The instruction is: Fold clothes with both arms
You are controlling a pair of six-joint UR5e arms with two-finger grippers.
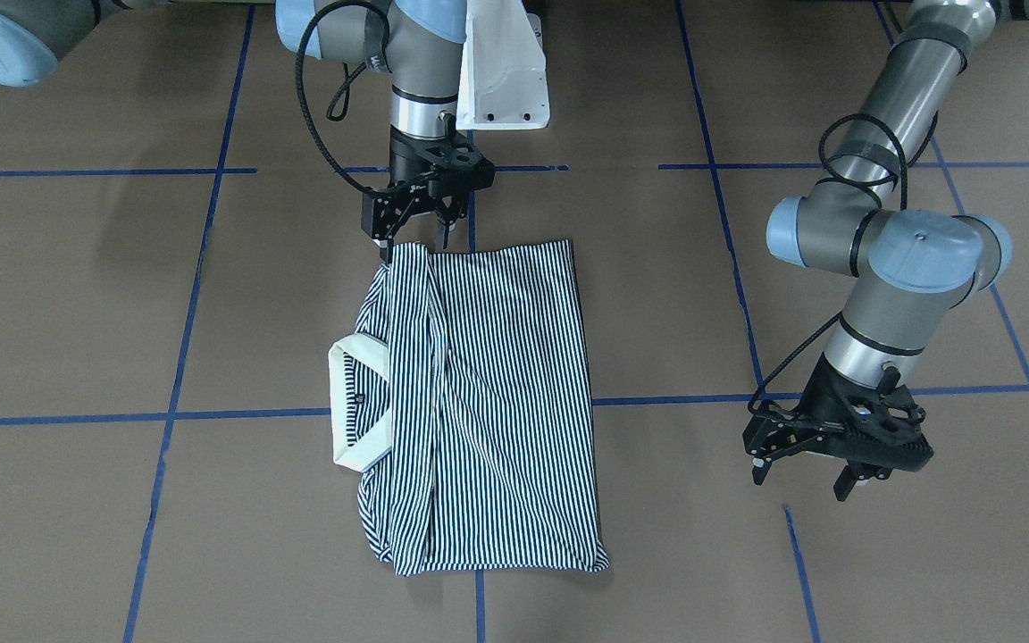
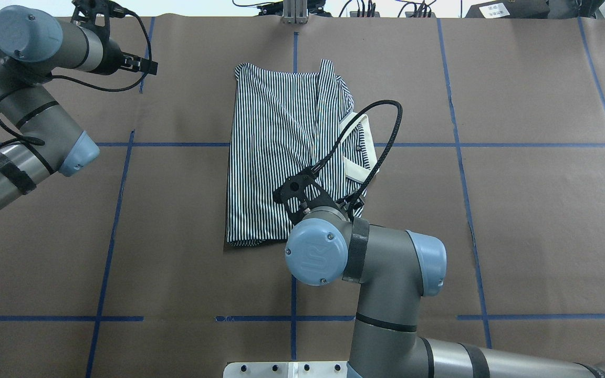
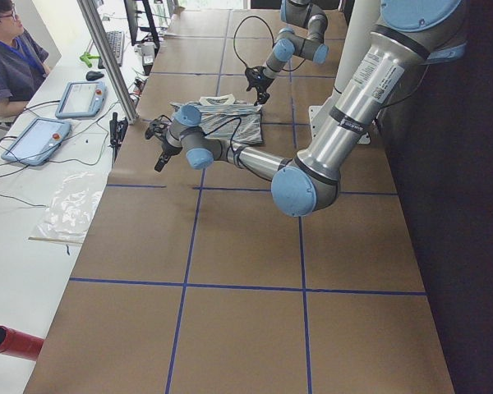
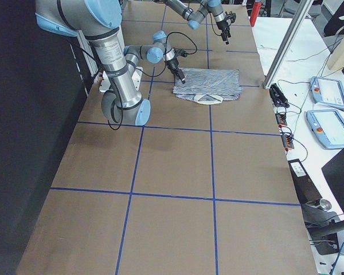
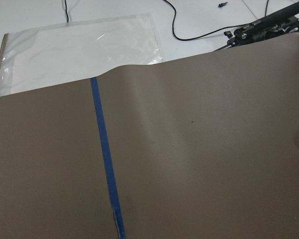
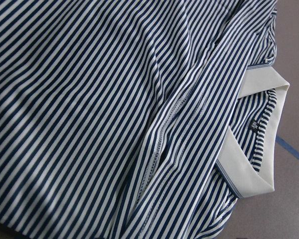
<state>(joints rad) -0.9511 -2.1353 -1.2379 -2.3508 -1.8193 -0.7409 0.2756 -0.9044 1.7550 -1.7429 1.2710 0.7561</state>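
Observation:
The striped polo shirt (image 1: 497,402) (image 2: 276,152) lies on the brown paper, folded into a long rectangle with both sides turned in. Its white collar (image 1: 345,393) (image 6: 259,164) sticks out at one side. My right gripper (image 1: 414,243) hangs open right at the shirt's robot-side corner, fingertips just above the cloth. In the overhead view that arm's wrist (image 2: 315,257) hides the fingers. My left gripper (image 1: 800,478) is open and holds nothing, well off to the side of the shirt, above bare paper. The left wrist view shows the paper (image 5: 199,149) and tape.
Blue tape lines (image 1: 238,415) grid the paper. The white pedestal base (image 1: 506,80) stands at the robot's edge. Past the table's far edge lie a clear plastic bag (image 5: 74,45), cables, two tablets (image 3: 33,139) and a metal post (image 3: 107,57); a person (image 3: 4,57) sits there.

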